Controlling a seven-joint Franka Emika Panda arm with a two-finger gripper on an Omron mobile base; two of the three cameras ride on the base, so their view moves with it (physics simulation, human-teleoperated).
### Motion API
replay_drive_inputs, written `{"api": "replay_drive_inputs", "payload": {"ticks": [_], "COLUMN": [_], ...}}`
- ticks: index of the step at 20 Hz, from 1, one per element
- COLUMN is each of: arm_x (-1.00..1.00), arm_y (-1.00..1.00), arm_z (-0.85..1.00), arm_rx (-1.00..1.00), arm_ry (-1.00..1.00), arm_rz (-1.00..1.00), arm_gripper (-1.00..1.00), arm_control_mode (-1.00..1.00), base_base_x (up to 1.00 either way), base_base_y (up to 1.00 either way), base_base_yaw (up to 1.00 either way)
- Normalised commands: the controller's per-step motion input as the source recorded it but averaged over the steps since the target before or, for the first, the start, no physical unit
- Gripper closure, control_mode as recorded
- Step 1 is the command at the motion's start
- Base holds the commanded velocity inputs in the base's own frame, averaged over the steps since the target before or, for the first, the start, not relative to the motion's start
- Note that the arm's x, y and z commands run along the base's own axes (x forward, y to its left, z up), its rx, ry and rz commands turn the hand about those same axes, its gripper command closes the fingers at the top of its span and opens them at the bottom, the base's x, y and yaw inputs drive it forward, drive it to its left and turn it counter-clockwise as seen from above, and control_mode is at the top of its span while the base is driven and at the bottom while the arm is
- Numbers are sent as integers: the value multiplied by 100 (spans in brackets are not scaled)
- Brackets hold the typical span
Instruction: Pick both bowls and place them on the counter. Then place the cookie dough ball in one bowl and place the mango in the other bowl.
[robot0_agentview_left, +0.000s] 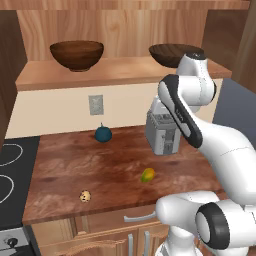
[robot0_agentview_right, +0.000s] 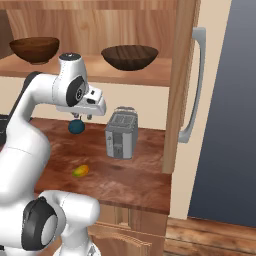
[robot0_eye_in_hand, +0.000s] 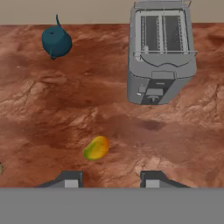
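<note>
Both bowls stand on the pale upper shelf: the deeper reddish-brown bowl (robot0_agentview_left: 77, 54) (robot0_agentview_right: 35, 49) at the left, the wider dark bowl (robot0_agentview_left: 170, 54) (robot0_agentview_right: 130, 56) to its right, partly behind my arm in the left base view. On the counter (robot0_agentview_left: 100, 170) lie the mango (robot0_agentview_left: 147, 175) (robot0_agentview_right: 80, 171) (robot0_eye_in_hand: 96, 148) and, nearer the front edge, the speckled cookie dough ball (robot0_agentview_left: 85, 196) (robot0_eye_in_hand: 1, 168). My gripper (robot0_agentview_right: 81, 116) (robot0_eye_in_hand: 111, 180) hangs well above the counter, pointing down, open with nothing between its fingers. The mango lies just ahead of the left fingertip.
A grey toaster (robot0_agentview_left: 162, 132) (robot0_agentview_right: 121, 132) (robot0_eye_in_hand: 161, 52) stands at the counter's back right. A dark teal round thing with a stem (robot0_agentview_left: 103, 133) (robot0_eye_in_hand: 56, 41) sits near the wall. A stove (robot0_agentview_left: 10, 170) borders the counter's left, a cabinet post and fridge (robot0_agentview_right: 235, 110) its right.
</note>
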Motion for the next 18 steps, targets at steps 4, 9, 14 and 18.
{"api": "replay_drive_inputs", "payload": {"ticks": [4, 9, 14, 18], "arm_x": [-14, -22, -17, -10], "arm_y": [1, 11, 29, 43], "arm_z": [0, 11, 28, 38], "arm_rx": [1, 13, 17, 16], "arm_ry": [-7, -21, -11, -3], "arm_rz": [0, -6, -15, -17], "arm_gripper": [-100, -100, -100, -100], "arm_control_mode": [-100, -100, -100, -100], "base_base_x": [0, 0, 0, 0], "base_base_y": [0, 0, 0, 0], "base_base_yaw": [0, 0, 0, 0]}}
